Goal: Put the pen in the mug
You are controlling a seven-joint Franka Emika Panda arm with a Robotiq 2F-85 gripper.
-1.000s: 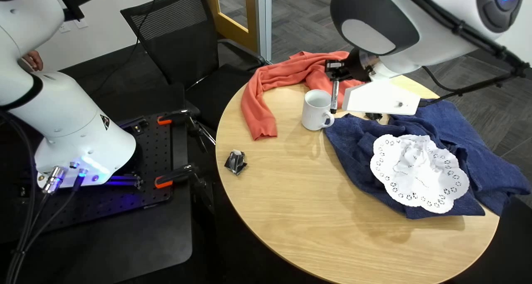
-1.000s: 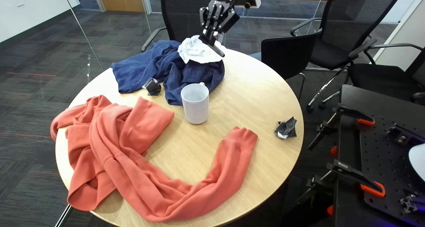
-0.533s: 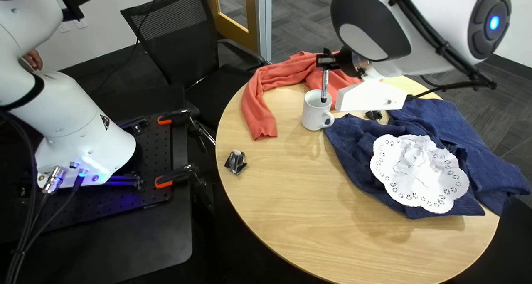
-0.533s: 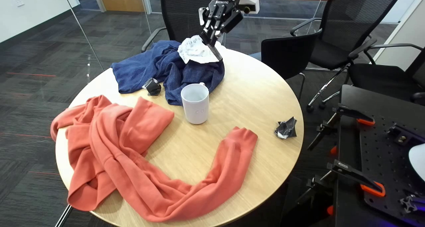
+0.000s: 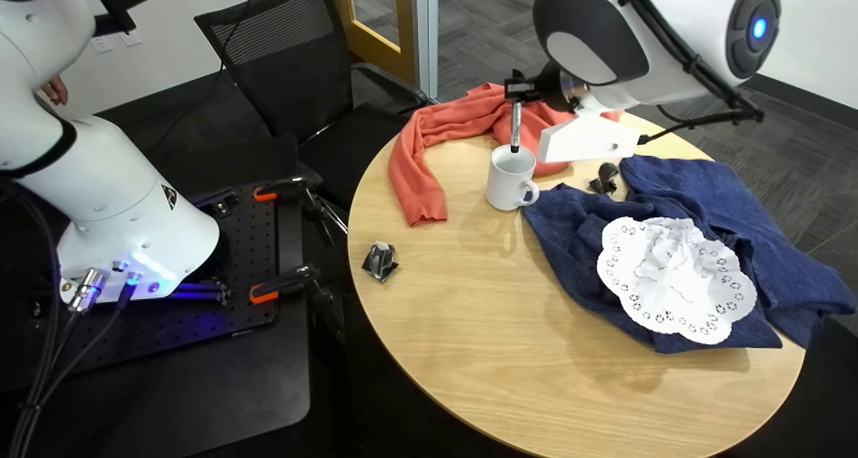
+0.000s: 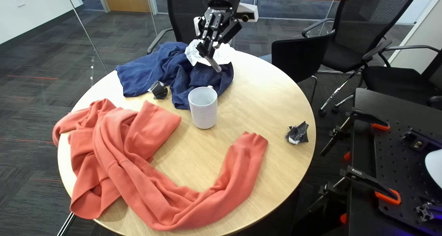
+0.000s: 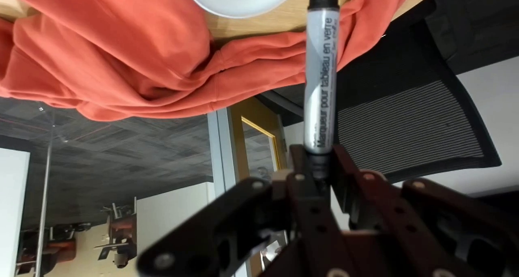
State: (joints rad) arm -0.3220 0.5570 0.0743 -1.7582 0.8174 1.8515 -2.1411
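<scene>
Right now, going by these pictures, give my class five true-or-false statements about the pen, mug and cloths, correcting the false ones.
1. The gripper holds the pen. True.
2. The mug stands upright on the table. True.
3. The pen is inside the mug. False: it is held outside it.
4. The orange cloth and the blue cloth lie on the table. True.
5. The mug stands on the orange cloth. False: it stands beside that cloth.

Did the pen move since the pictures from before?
Yes. In an exterior view, the pen has shifted down and left in the picture, closer to the mug, which stands where it was.
</scene>
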